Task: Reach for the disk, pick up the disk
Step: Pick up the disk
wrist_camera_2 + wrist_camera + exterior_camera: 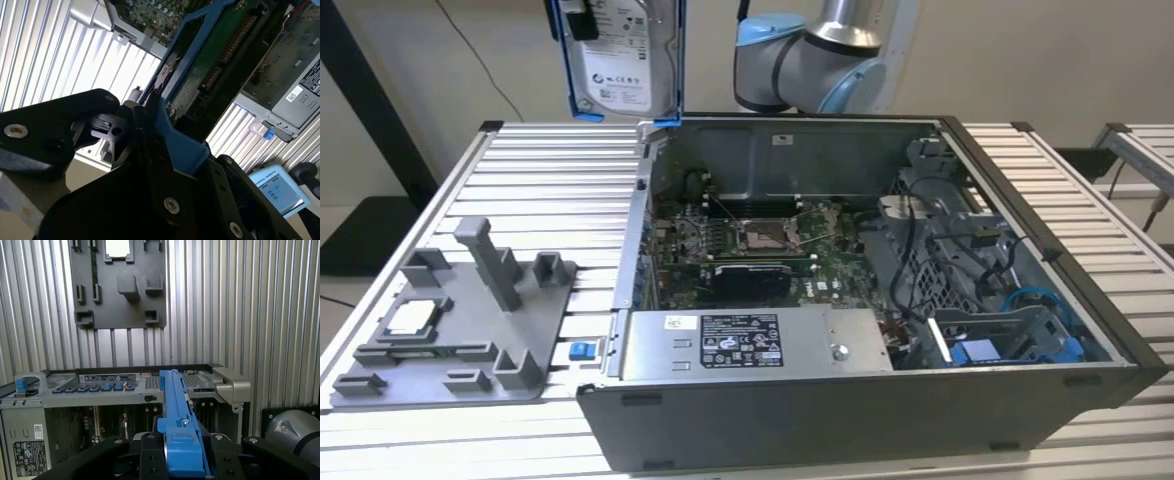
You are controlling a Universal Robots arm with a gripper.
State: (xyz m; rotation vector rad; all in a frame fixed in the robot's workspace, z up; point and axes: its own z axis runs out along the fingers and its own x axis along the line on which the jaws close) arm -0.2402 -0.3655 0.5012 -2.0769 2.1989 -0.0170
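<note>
A silver-grey disk with a white label hangs upright in the air near the top of the exterior view. It is clear of the counter and sits above the rear corner of an open computer case, on the exterior view's left. A blue bracket frames its long edges. Beside it, toward the exterior view's right, is the grey and pale blue joint of the robot arm. In the first wrist view the black claw is closed tight on the bracket, which runs edge-on between its two fingers with one finger pressed against each side. The second wrist view shows the same grip from the side, with the green circuit board on the disk's underside facing the camera. Below, the case lies on its side on the ribbed metal counter with its interior exposed: a green motherboard in the middle, and a long grey box with a black-and-white label along the near wall. On the counter, to the exterior view's left of the case, a grey moulded tray with upright posts holds a small square silver chip. A small blue part lies between the tray and the case.
</note>
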